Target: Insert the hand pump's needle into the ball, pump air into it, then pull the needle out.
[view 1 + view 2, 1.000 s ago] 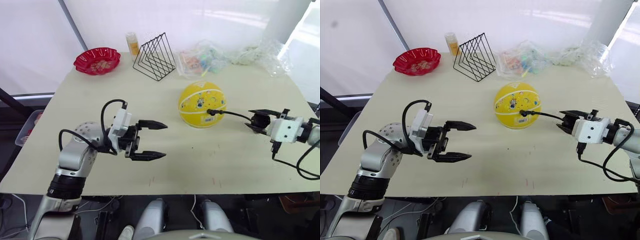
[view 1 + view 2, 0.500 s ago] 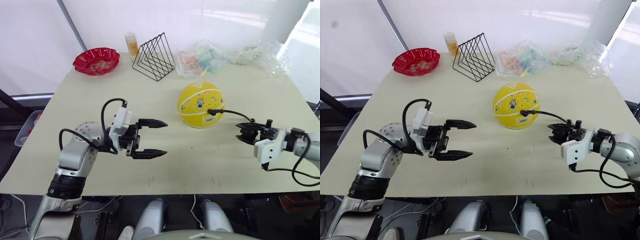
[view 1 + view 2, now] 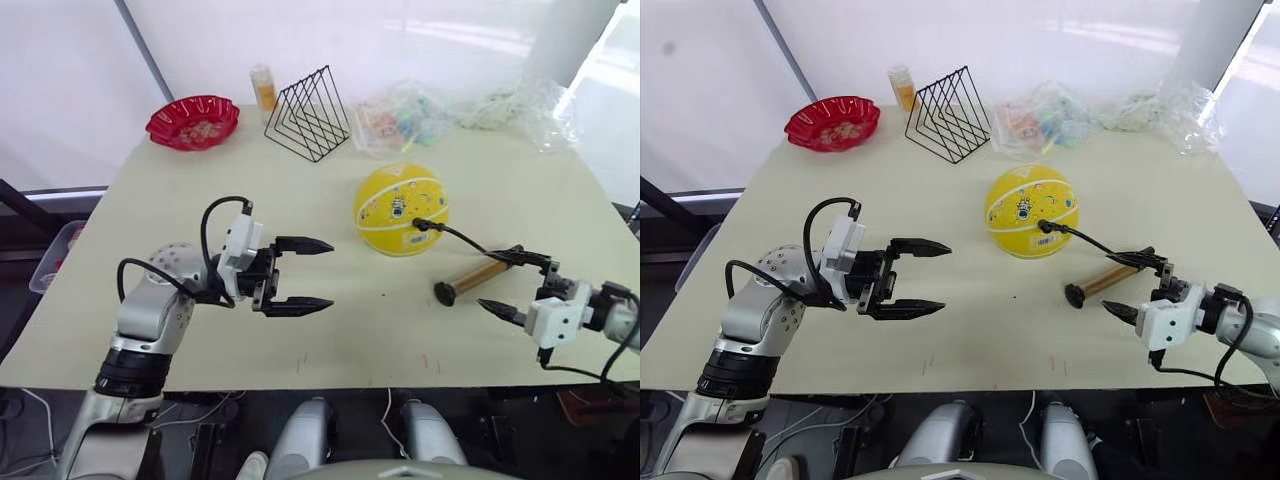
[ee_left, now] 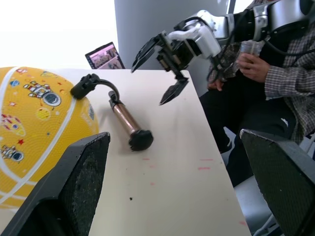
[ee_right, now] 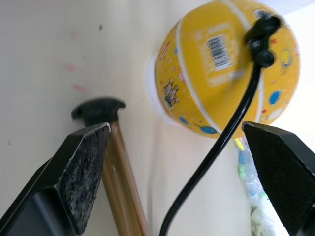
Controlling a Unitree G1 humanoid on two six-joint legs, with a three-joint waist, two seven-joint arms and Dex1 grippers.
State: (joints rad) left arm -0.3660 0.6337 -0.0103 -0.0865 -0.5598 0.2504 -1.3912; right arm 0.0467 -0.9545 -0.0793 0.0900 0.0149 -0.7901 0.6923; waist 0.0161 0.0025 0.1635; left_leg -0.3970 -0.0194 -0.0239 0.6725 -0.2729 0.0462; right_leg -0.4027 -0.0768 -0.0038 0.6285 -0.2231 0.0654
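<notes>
We've got the needle seated in the ball mid-surface; the hand pump lies loose beside it; both the right gripper and left gripper have fingers spread, holding nothing; pumping's next, so we reckon barrel and handle need grabbing.

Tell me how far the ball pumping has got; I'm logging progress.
Done: the needle fitting sits in the ball. In hand: nothing; the hand pump lies on the table, both the right pincer and left pincer open. Left: pumping, then pulling the needle out.
</notes>
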